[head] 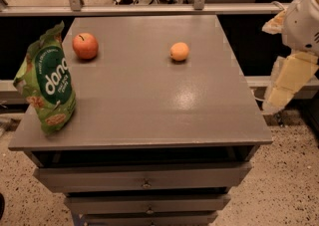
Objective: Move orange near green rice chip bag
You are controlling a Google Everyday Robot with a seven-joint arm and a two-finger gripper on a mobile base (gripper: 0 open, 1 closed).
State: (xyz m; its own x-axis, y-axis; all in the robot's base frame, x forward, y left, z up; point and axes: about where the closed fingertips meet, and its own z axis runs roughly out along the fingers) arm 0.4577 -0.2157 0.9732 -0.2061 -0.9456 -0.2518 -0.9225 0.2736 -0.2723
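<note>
The orange (179, 51) lies on the grey cabinet top (149, 100), right of centre towards the back. The green rice chip bag (46, 81) stands upright at the left front edge, its dark green oval facing me. My gripper (285, 83) hangs off the right side of the cabinet, beyond its edge and well away from the orange, pointing down. It holds nothing that I can see.
A red apple (85, 46) with a dark stem sits at the back left, between the bag and the orange. Drawers (144, 182) run below the top. A metal rail (149, 8) crosses behind the cabinet. Speckled floor lies to the right.
</note>
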